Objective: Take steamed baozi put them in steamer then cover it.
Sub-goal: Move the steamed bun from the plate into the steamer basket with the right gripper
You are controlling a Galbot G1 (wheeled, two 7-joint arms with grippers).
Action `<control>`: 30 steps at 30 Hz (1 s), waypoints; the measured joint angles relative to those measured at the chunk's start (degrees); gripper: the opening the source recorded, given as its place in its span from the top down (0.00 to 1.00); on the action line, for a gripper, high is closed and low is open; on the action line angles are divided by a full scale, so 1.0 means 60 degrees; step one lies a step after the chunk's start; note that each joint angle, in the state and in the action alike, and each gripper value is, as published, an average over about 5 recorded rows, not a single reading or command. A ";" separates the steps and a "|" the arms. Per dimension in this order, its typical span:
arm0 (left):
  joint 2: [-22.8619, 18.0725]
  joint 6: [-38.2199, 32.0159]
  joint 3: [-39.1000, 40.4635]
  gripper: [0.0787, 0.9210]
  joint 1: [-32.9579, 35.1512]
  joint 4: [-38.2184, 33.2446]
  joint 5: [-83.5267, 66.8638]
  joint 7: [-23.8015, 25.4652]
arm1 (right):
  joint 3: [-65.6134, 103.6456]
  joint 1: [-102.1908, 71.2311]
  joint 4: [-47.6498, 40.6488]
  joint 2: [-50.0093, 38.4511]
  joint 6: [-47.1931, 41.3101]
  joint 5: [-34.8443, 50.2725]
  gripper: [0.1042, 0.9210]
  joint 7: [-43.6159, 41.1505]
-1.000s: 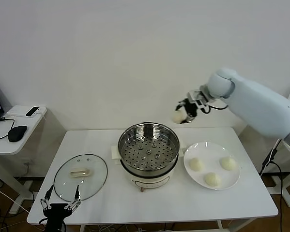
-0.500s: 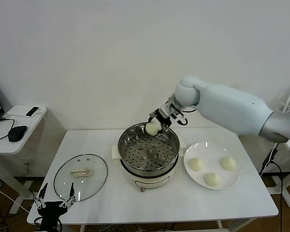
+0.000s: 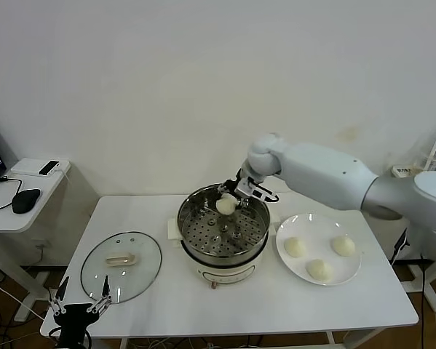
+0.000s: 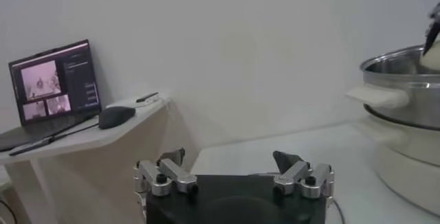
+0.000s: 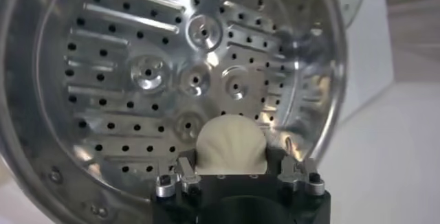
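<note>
Right hand (image 3: 230, 200): partly closed, pinching one bun (image 3: 226, 205) between its fingers. In the right wrist view the bun (image 5: 231, 146) sits snug between the two fingers, rounded top facing away from the hand, toward the tray. The bun is round, with no clear long axis.

Hand and bun hang over the far rim area of the steamer (image 3: 255, 240), inside the pot's mouth, above the perforated tray (image 5: 151, 74). Cannot tell whether the bun touches the tray. Steamer stands upright, mouth up, directly below the hand.

To the hand's right and nearer the robot: white plate (image 3: 287, 258) with three buns (image 3: 295, 247) lying apart from one another. To the hand's left and nearer the robot: glass lid (image 3: 121, 266) flat on the tabletop (image 3: 239, 305), its oblong handle (image 3: 120, 259) running roughly left to right.

Left hand (image 3: 79, 304): well above the near tabletop edge, just in front of the lid, fingers spread wide, holding nothing. Its wrist view shows both fingers (image 4: 163, 175) apart, pot wall off to one side.
</note>
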 measured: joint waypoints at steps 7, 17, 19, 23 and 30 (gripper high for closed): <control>0.0026 0.0001 -0.0003 0.12 -0.0034 0.0009 0.0000 0.0001 | 0.0239 -0.0235 -0.0562 0.0345 0.0446 -0.0597 0.36 0.0274; 0.0042 0.0002 -0.0021 0.12 -0.0024 0.0013 0.0000 -0.0004 | 0.0398 -0.0465 -0.1187 0.0693 0.0753 -0.0944 0.32 0.0481; 0.0041 0.0002 -0.0021 0.12 -0.0019 -0.0001 0.0001 -0.0005 | 0.0422 -0.0478 -0.1258 0.0719 0.0767 -0.0920 0.27 0.0515; 0.0037 0.0004 -0.0024 0.12 0.0008 -0.0035 0.0002 -0.0007 | 0.0372 -0.0388 -0.1232 0.0681 0.0641 -0.0598 0.15 0.0456; 0.0051 0.0049 -0.0050 0.12 0.0010 -0.0121 -0.0001 0.0000 | -0.0080 0.0392 -0.0284 0.0156 -0.0640 0.0987 0.12 -0.0261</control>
